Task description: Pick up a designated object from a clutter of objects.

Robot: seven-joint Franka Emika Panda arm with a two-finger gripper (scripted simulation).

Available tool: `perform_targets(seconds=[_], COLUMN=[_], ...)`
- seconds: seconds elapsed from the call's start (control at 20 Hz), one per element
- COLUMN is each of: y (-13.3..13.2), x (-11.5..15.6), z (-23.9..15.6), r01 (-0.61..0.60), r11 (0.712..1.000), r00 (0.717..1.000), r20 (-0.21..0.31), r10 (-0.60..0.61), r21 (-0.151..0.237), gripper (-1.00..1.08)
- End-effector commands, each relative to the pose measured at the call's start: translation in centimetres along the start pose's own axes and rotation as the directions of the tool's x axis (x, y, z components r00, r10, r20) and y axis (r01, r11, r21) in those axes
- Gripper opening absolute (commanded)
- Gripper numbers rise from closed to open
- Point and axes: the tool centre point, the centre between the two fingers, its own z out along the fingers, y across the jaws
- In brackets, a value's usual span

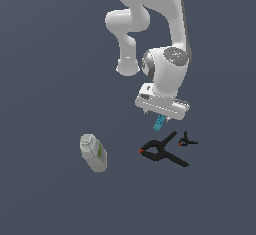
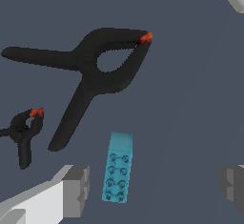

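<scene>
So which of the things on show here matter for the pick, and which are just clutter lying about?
Part of the job:
- teal toy brick, the thing to pick up
- hand, fingers either side of the brick, apart from it

Just lying about:
- large black clamp
- tiny black clamp
- grey-white bottle, standing upright, off to the exterior view's left

Flat, even, dim simulator light; no cast shadows or glare; renders slightly soft, undistorted.

Glossy white rounded robot arm w/ bulbous joints, dark grey strip along one side, grey round cap at wrist, flat white end effector w/ grey blocky fingers.
</scene>
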Motion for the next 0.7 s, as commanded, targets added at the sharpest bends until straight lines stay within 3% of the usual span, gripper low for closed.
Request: perform_targets(seconds=[0.0, 0.65], y=[-0.7, -2.5], x=[-1.2, -4.7], z=[1.5, 5.5], r01=[-0.035, -0.13], r11=[0.999, 0.992], r00=[0.999, 0.991], r20=[0.004, 0.018], r10=[0.035, 0.13], r21=[0.003, 0.009], gripper=[1.0, 1.0])
